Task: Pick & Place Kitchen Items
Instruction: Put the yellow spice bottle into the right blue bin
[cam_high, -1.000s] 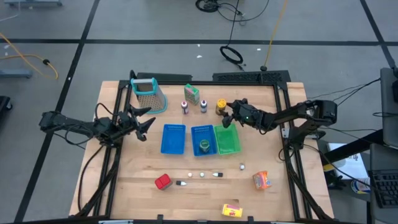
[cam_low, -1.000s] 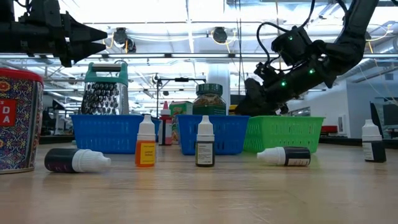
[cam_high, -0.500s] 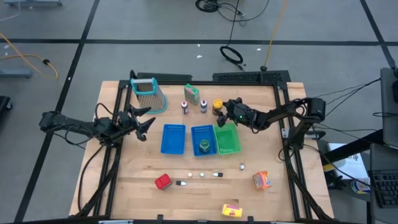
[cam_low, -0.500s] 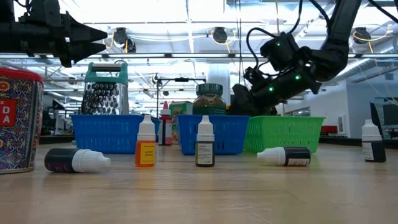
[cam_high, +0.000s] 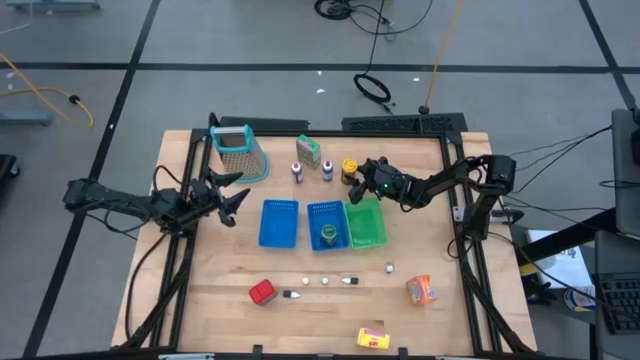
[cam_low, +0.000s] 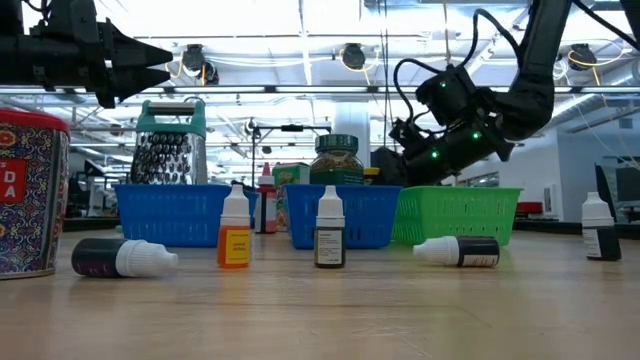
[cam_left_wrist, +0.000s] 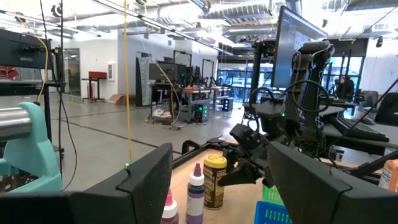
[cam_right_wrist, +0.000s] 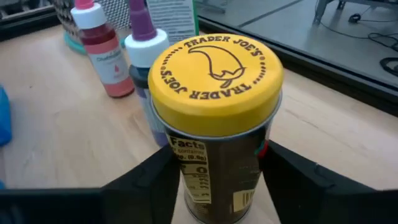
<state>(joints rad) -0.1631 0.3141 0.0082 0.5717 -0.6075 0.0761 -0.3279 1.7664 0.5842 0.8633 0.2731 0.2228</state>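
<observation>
1. Two slim, matte-black jointed arms, left arm (cam_high: 120, 203) and right arm (cam_high: 455, 182), trailing thin black cables.
2. Small green indicator lights glow on the right arm's wrist housing (cam_low: 452, 108).
</observation>
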